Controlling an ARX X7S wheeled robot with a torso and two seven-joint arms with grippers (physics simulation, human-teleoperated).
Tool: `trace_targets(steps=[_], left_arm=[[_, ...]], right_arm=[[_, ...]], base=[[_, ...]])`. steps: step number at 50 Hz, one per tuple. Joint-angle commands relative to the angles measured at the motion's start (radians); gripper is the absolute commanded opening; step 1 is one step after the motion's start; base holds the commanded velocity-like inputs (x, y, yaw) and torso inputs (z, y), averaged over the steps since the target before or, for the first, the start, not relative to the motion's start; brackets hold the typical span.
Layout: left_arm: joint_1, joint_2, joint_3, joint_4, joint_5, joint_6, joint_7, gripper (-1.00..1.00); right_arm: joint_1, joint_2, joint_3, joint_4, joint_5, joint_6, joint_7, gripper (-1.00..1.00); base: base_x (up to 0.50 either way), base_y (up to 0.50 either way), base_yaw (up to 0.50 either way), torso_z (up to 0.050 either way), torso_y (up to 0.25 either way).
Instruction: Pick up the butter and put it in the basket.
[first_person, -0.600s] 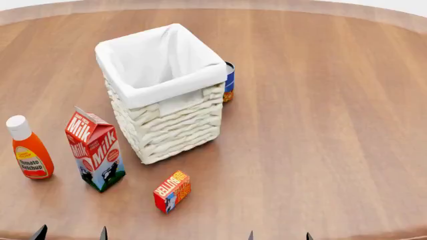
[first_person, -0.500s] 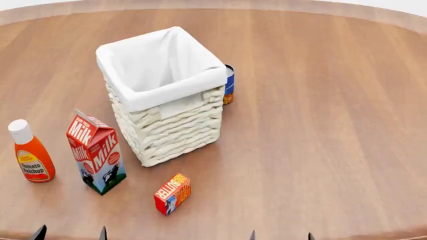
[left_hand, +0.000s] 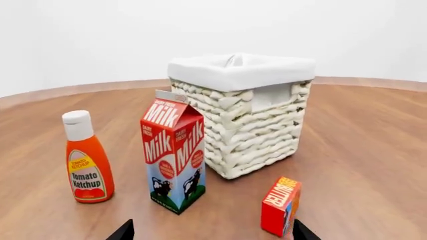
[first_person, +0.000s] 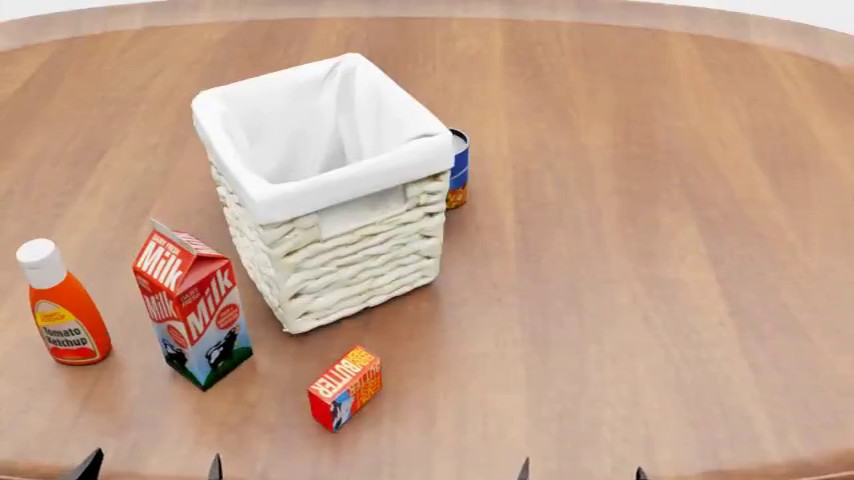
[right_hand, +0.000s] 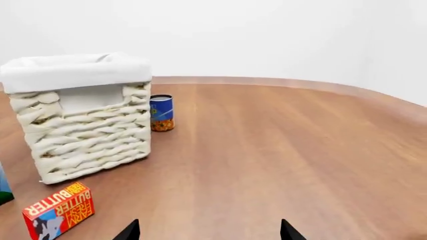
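The butter (first_person: 346, 387), a small red-and-orange carton, lies on the wooden table in front of the basket (first_person: 350, 262), a tall cream wicker one with a white liner. My left gripper (first_person: 151, 470) is open at the near edge, left of the butter and apart from it. Its wrist view has the butter (left_hand: 280, 206) just ahead of one fingertip, with the basket (left_hand: 257, 137) behind. My right gripper (first_person: 582, 472) is open too, to the right of the butter. From the right wrist view, the butter (right_hand: 59, 211) and basket (right_hand: 87, 135) lie off to one side.
A red milk carton (first_person: 194, 305) stands left of the butter, and a ketchup bottle (first_person: 60, 305) stands further left. A blue can (first_person: 458, 170) stands behind the basket's right corner. The table's near edge (first_person: 747, 470) runs along the bottom of the head view.
The head view has tipped a little, so everything sits slightly lower in it. Both pairs of fingertips have shifted slightly right, the right pair more. No object has moved on the table.
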Motion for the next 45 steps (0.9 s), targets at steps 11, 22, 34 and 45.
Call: trace_targets(steps=[11,22,34,45], left_arm=[[0.032,-0.042,0.058,0.328,0.031,-0.086,-0.050,1.00],[0.051,-0.071,0.081,0.714,0.044,-0.294,-0.061,1.00],[0.042,-0.089,0.096,0.894,0.042,-0.420,-0.068,1.00],[0.042,-0.099,0.110,0.896,0.039,-0.422,-0.078,1.00]], right_arm=[[-0.025,0.042,0.015,-0.376,0.076,0.139,0.078,1.00],[0.006,0.083,0.004,-0.708,0.076,0.348,0.133,1.00],[0.024,0.114,0.005,-0.806,0.076,0.436,0.154,1.00],[0.024,0.130,-0.014,-0.808,0.069,0.439,0.159,1.00]], base=[[0.00,0.00,0.00,0.000,0.000],[0.00,0.00,0.00,0.000,0.000],[0.00,0.00,0.00,0.000,0.000],[0.00,0.36,0.00,0.000,0.000]])
